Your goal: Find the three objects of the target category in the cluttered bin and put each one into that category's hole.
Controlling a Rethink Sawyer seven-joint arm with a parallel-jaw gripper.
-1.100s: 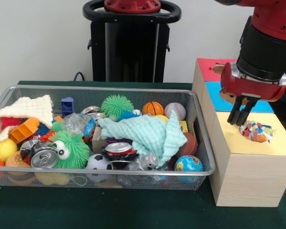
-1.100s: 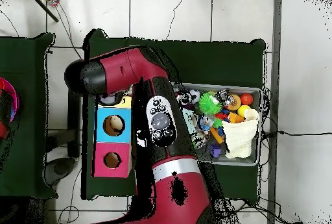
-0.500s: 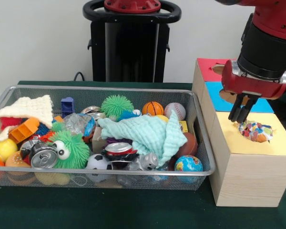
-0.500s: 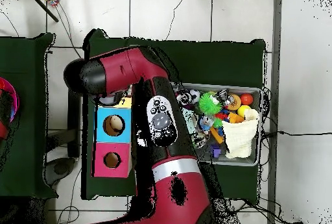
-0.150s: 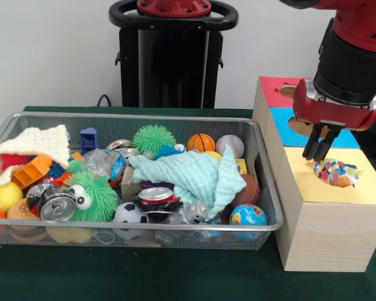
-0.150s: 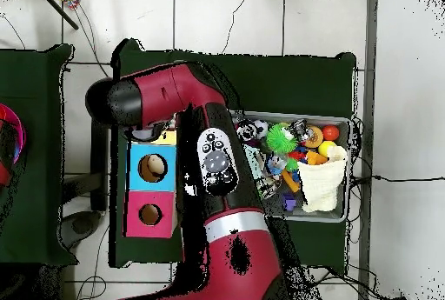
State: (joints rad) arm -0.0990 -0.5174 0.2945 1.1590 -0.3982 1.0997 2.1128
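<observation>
The claw [image 5: 318, 150] is being held just above the yellow-topped section of the wooden sorting box [image 5: 329, 213], its two dark fingers drawn close together with nothing gripped between them. Just below and to the side of it, a multicoloured crumpled object [image 5: 336, 172], patchy and wrinkled like a wrapper or scrunched cloth, is sitting in the yellow section's round hole [image 5: 338, 174], apparently not fully dropped through.

The step in hand is judged to be the hover after the release over that hole. From here, the claw should be lifted straight up so the object is not being dragged back out.

Well off to the side of the claw, the wire mesh bin [image 5: 266, 188] is being kept full: a soft mint cloth [image 5: 191, 175], spiky green balls [image 5: 153, 139], a dented can [image 5: 56, 205], a small basketball [image 5: 201, 142] and a globe ball [image 5: 247, 215].
</observation>
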